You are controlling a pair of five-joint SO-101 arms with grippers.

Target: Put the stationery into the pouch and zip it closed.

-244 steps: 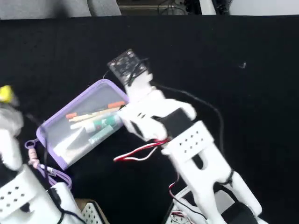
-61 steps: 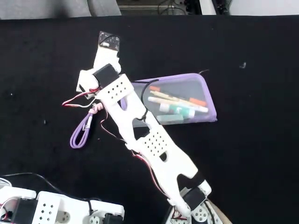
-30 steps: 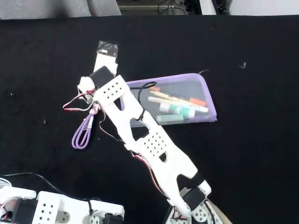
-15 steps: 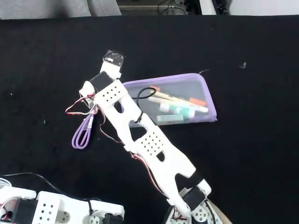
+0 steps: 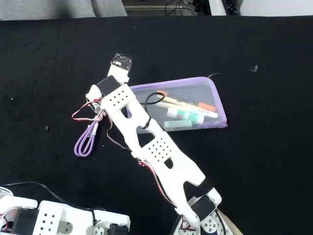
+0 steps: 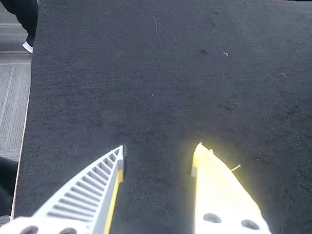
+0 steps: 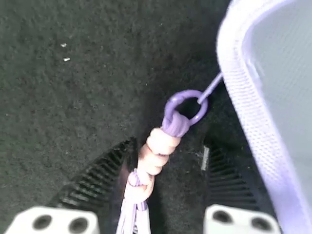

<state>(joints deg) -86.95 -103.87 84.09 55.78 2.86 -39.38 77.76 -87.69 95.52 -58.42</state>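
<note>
Black table (image 5: 274, 147), pouch (image 5: 188, 90) end hidden under arm (image 5: 156, 147), right claw (image 7: 168, 145) apart astride zipper cord (image 7: 156, 146), left claw (image 6: 159, 147) apart

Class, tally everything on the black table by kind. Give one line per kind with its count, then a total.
pouch: 1
stationery pieces inside it: 4, as far as its clear side shows
strap: 1
robot arms: 2, right arm and left arm
Total: 8

Pouch (image 5: 211, 99) end under right arm (image 5: 128, 113)
</note>
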